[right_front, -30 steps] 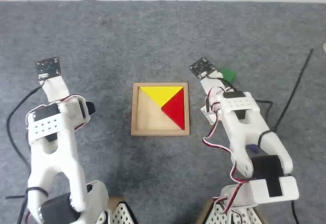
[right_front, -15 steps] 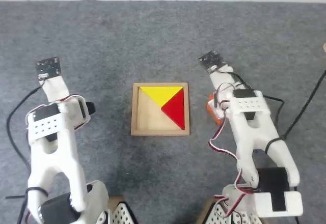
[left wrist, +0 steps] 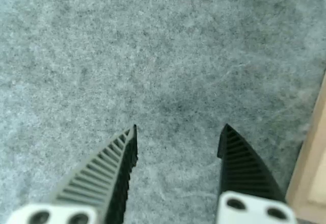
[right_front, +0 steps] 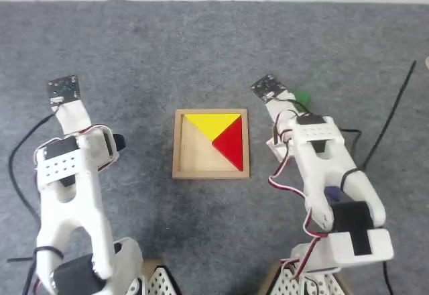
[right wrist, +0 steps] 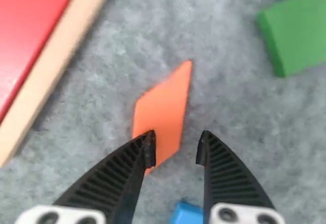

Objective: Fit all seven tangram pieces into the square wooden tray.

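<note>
Grey carpet (right_front: 134, 53) runs wide on all sides of the square wooden tray (right_front: 177, 144), which lies midway between the two arms. Inside the tray, a yellow triangle (right_front: 211, 124) sits against the far rim and a red triangle (right_front: 231, 144) against the right rim, the two meeting edge to edge. The near left part shows the wooden floor.

A black cable (right_front: 392, 117) crosses the carpet on the far right, well apart from the tray.

The left pincer (left wrist: 180, 128) hangs over carpet just beside the tray's left rim, jaws wide apart and holding nothing.

The right pincer (right wrist: 177, 135) is low over the carpet just right of the tray, jaws a little apart and gripping nothing. An orange parallelogram (right wrist: 163, 107) lies flat there, one corner under a fingertip. A green piece (right wrist: 298, 33) lies farther out and a blue piece (right wrist: 186, 215) close under the wrist.
</note>
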`<state>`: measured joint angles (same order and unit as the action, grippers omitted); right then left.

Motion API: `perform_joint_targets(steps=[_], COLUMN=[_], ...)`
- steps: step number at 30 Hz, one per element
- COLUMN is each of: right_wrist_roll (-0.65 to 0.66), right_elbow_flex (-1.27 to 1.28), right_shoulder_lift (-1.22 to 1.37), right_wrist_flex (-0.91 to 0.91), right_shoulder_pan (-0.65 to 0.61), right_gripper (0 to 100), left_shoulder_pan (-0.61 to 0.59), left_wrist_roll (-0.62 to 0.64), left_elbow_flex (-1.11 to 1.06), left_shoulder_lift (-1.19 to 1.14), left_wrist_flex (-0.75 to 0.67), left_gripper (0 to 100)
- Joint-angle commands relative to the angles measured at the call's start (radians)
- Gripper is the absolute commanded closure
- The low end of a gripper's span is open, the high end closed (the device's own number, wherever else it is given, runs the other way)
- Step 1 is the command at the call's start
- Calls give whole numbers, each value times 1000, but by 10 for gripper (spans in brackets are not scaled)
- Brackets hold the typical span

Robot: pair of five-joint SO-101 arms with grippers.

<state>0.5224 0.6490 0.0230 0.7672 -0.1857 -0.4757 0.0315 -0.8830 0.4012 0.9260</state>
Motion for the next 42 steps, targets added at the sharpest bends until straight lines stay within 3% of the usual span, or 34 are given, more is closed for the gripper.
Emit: perform_joint_targets(steps=[1,16,23,28,31,36,42], right_wrist_roll=[17,40,-18,0,20,106,103], right_elbow_flex=[-5,3,97,226,229,126,57], right_shoulder_lift=[-1,-8,-266,-407,-437,-435,-430], right_wrist_flex=[22,99,127,131,127,93,54], right_shoulder_pan=[-39,-154,-179,-222,-137,105,142], right_gripper=[844,845,846,938,947,948,947], left_shoulder_pan=[0,0,0,0,0,0,0], left_wrist_roll=[5,5,5,5,5,5,8], left_elbow_flex=[5,5,5,5,5,5,5], left_shoulder_lift=[31,31,31,31,31,31,31], left_wrist_flex=[-14,-15,-15,-14,-12,-11,-12], left_gripper=[750,750,750,750,750,750,750])
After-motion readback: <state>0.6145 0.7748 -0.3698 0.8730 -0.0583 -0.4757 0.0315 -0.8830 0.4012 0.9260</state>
